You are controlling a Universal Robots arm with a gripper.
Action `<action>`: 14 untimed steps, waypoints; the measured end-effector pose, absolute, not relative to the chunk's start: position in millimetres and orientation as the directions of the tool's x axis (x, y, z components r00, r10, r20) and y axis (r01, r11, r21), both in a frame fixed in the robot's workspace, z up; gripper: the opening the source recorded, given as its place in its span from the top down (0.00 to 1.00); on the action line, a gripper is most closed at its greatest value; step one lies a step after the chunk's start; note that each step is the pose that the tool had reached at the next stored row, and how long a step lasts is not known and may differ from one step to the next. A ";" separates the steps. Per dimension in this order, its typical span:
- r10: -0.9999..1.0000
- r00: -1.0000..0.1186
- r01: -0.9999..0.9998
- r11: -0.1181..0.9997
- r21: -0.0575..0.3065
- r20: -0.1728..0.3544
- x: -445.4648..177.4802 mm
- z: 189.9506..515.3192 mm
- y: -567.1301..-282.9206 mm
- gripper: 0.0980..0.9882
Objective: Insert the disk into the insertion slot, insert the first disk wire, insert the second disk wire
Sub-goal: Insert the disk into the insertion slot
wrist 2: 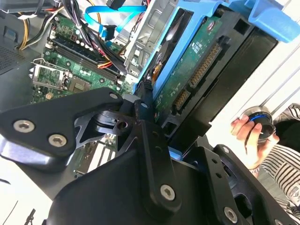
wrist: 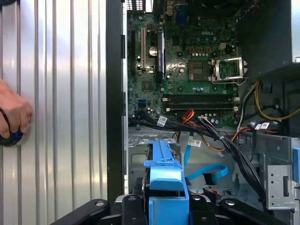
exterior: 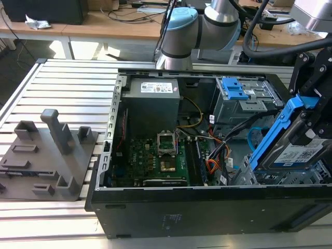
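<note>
My gripper (exterior: 307, 130) is shut on the disk (exterior: 297, 153), a grey drive with a white label clipped in a bright blue carrier (exterior: 282, 122). It hangs steeply tilted over the computer case's corner at the exterior view's right. The second wrist view shows the disk's green underside (wrist 2: 197, 61) between the black fingers (wrist 2: 143, 101). Directly under it lies the insertion slot (exterior: 248, 175), a grey perforated metal bay (wrist: 137, 149). The light-blue second disk wire (exterior: 253, 139) loops beside the bay (wrist: 212, 171). A thin orange-and-dark bundle, the first disk wire (wrist: 228, 139), lies unplugged near the motherboard's edge.
A taller grey cage with a blue latch (exterior: 234, 92) stands behind the bay. The motherboard (exterior: 155, 155) and power supply (exterior: 153, 101) fill the case. A grey fixture block (exterior: 49, 155) sits on the slatted table. A person's hand (wrist: 11, 117) rests on a round object beside the case.
</note>
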State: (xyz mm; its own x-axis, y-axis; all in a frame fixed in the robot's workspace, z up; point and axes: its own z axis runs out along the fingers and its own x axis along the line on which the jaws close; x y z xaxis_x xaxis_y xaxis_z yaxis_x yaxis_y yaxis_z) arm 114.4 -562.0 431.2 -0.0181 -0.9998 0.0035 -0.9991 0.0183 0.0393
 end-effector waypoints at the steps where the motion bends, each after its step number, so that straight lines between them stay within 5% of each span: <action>1: -1.000 -0.018 -0.999 0.018 0.039 0.003 114.4 430.2 -562.0 0.70; 14: -1.000 -0.017 -0.999 0.017 0.042 0.003 121.2 434.6 -560.5 0.70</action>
